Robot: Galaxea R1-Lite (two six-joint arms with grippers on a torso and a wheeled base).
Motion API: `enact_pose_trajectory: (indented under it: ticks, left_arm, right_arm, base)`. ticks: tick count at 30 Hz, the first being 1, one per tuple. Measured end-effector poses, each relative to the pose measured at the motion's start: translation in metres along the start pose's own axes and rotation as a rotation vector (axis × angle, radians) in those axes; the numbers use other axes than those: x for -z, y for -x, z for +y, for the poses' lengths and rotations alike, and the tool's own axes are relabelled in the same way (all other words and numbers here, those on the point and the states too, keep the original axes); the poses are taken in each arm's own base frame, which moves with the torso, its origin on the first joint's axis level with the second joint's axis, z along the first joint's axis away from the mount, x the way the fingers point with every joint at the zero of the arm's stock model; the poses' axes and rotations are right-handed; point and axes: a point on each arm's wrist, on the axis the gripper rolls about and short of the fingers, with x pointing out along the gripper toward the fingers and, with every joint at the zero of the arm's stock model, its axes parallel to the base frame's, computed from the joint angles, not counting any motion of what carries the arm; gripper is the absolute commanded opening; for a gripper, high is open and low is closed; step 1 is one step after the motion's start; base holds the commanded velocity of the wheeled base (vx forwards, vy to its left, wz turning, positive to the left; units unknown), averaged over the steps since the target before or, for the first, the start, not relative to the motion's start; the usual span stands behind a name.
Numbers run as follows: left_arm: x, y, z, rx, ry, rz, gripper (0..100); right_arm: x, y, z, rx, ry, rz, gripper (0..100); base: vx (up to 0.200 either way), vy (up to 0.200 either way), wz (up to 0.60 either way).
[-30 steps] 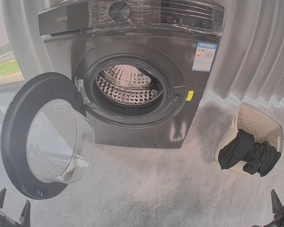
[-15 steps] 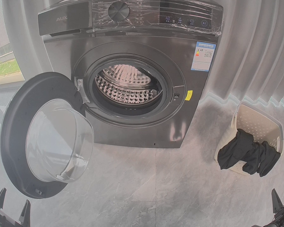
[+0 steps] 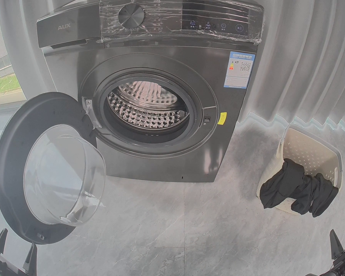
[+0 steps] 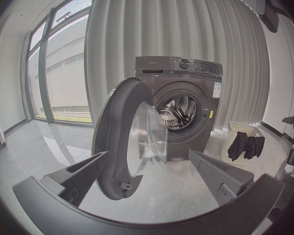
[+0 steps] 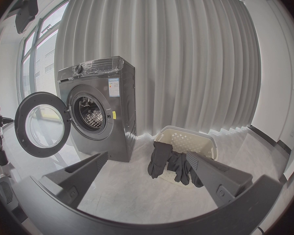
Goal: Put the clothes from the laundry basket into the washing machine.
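Clothes (image 3: 297, 190): soft black, draped over perforated plastic laundry basket (image 3: 314, 152) rim.

You have bright, even daylight from the tall windows (image 4: 65, 69) on the robot's left, soft glare on the plastic film (image 3: 180, 18) and door glass (image 3: 61, 177), a pale shadow on the floor (image 3: 253, 154) right of the washing machine (image 3: 153, 58), and wrist views bowed with dark corners.
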Motion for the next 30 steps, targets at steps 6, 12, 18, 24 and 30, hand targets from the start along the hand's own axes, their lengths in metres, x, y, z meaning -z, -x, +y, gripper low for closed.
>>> enact_pose_trajectory:
  ticks: [6,12,18,24,30]
  left_arm:
    - [0.0000,0.0000,0.0000,0.000,0.000,0.000,100]
    - [0.0000,0.0000,0.0000,-0.002,0.000,0.000,100]
    - [0.0000,0.0000,0.0000,-0.002,0.000,0.000,100]
    - [0.0000,0.0000,0.0000,-0.001,0.000,0.000,100]
    - [0.0000,0.0000,0.0000,-0.002,0.000,0.000,100]
  right_arm:
    - [0.0000,0.0000,0.0000,0.000,-0.001,0.001,100]
    - [0.0000,-0.0001,0.0000,0.000,-0.001,0.001,100]
    - [0.0000,-0.0001,0.0000,0.000,-0.001,0.001,100]
    - [0.0000,-0.0001,0.0000,0.000,-0.001,0.002,100]
    - [0.0001,-0.0001,0.0000,0.000,0.000,0.003,100]
  base:
    - [0.000,0.000,0.00]
    - [0.000,0.000,0.00]
    - [0.167,0.000,0.00]
    - [0.133,0.000,0.00]
    - [0.000,0.000,-0.40]
